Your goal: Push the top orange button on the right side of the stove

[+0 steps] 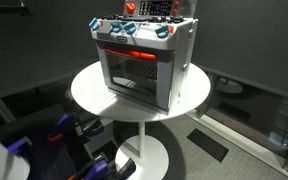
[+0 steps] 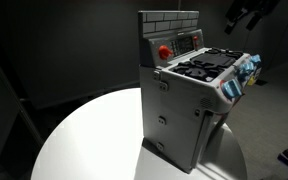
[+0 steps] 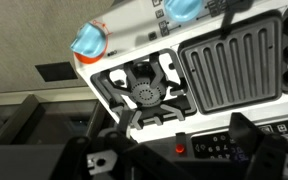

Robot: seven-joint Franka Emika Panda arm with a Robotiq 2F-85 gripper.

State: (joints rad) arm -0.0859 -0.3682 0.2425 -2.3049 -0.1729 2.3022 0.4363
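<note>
The end effector [image 3: 179, 158] hangs above the stove [image 1: 144, 62] with its two fingers [image 3: 97, 160] spread wide and nothing between them. In an exterior view the end effector [image 2: 246, 14] is a dark shape up off the toy's top, touching nothing. The stove stands beneath it, upright near the middle of the round white desk [image 1: 84, 92], so the top panel lies open to a downward approach. Below the end effector the wrist view shows the black burner grate [image 3: 144, 95] and a ribbed griddle plate [image 3: 229, 65], with the blue knobs [image 3: 89, 40] beyond them at the stove's front edge. Closest in, low between the fingers, is a small red spot [image 3: 180, 150]. It is probably the round red-orange button [image 2: 165, 51] on the upright back panel [image 2: 169, 22], though I cannot be sure this is the one the task means. Held high and open, the end effector seems to be lining up rather than pressing. The back panel rises toward it and could be struck on the way down. Dim blue-and-dark clutter [image 1: 64, 128] lies far below, past the desk's edge.
</note>
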